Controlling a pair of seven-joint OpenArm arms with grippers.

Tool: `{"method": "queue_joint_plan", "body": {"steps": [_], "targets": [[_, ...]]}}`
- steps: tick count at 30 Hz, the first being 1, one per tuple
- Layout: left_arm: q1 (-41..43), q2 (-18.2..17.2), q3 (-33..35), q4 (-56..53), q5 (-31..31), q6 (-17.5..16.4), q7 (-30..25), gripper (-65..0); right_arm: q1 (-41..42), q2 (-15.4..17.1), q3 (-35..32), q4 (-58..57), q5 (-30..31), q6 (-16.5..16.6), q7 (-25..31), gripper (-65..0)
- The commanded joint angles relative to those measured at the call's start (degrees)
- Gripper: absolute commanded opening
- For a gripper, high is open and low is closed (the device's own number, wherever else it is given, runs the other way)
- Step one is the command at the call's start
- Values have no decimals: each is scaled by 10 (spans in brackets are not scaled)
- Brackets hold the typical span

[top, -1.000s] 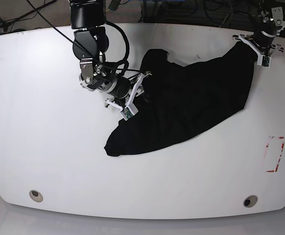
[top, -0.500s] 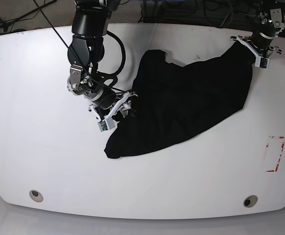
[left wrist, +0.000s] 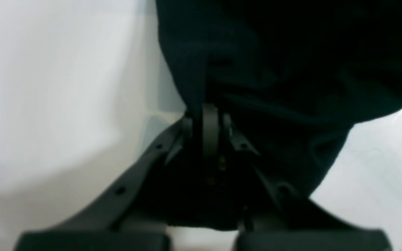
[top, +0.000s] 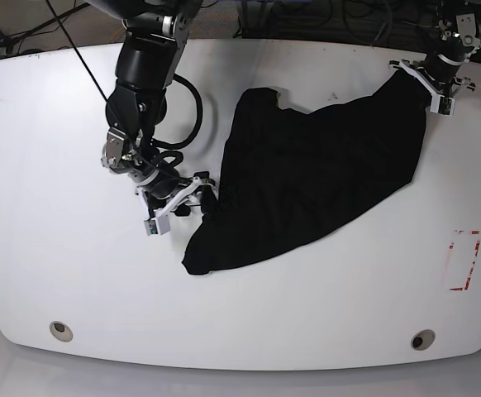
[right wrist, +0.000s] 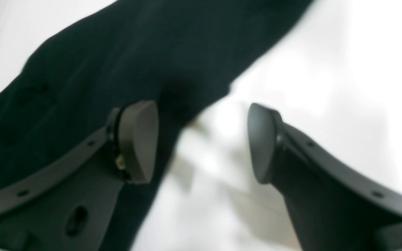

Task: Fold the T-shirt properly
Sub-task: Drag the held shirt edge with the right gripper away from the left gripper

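A: Start with the table (top: 75,273), big and white, filling the base view edge to edge.

B: And across its middle and far corner lies the shirt (top: 323,182), black and rumpled, one long diagonal sheet. Its upper end reaches the far edge on that view's right, its lower end bunches into a rounded lump near the table's centre.

A: Arms next. The right arm (top: 141,74) comes down from the far edge on that view's left, a black cable looping beside it.

B: Its claw, the right gripper (top: 179,207), sits just at the shirt's lower-left edge. Look at the right wrist view: jaws spread wide, nothing between them but bare table. One fingertip (right wrist: 136,141) lies over dark cloth, the other over white surface.

A: Touching the cloth?

B: Can't tell, the view is blurred.

A: And the other side?

B: The left gripper (top: 435,83) is up at the far corner, pinched tight on the shirt's top edge. The left wrist view shows the jaws together with black fabric gathered between them and spilling away above.

A: Smaller bits?

B: A red marking (top: 465,260) on the table near the right edge, well apart from the shirt.
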Motion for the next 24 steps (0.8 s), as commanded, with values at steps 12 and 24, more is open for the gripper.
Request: {"method": "queue_joint_plan", "body": {"steps": [12, 24], "targets": [[2, -7, -4, 9, -3, 0, -6, -650, 70, -7, 9, -93, 13, 7, 29, -263], [0, -7, -4, 9, -3, 0, -6, -650, 91, -16, 7, -147, 13, 7, 54, -583]]}}
